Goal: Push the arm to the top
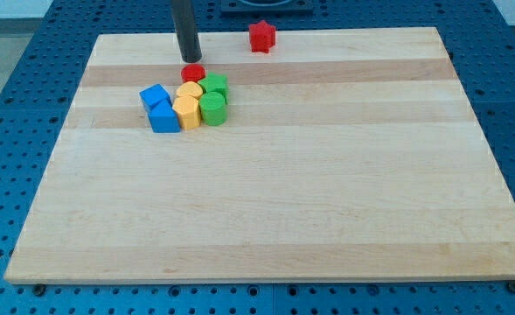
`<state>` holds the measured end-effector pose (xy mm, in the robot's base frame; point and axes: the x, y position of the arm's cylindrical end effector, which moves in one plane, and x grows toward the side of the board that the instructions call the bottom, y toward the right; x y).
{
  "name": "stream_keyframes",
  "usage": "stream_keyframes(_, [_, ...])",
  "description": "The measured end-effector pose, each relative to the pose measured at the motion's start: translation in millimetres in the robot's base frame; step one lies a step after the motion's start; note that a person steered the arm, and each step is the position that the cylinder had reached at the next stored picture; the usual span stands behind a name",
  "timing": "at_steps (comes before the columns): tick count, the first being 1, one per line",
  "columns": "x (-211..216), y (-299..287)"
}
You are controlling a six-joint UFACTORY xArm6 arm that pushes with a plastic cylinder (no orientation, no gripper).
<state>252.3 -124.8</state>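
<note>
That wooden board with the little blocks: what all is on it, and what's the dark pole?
Wooden board: one, pale, on a blue perforated table.
Red star block: one, near the board's top edge, alone.
Red round block: one, at the cluster's top.
Blue blocks: two, cluster's left.
Yellow blocks: two, cluster's middle.
Green blocks: two, cluster's right.
My tip: one dark rod end, just above the red round block.

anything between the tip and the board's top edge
Nothing visible. My tip sits just above the red cylinder and the block cluster, with bare board up to the top edge. The red star lies off to the view's right.
</note>
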Motion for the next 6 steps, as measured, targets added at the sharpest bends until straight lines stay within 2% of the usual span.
stream_keyframes(4, [22.6,140.2])
stream_keyframes(6, [-18.7,203.3])
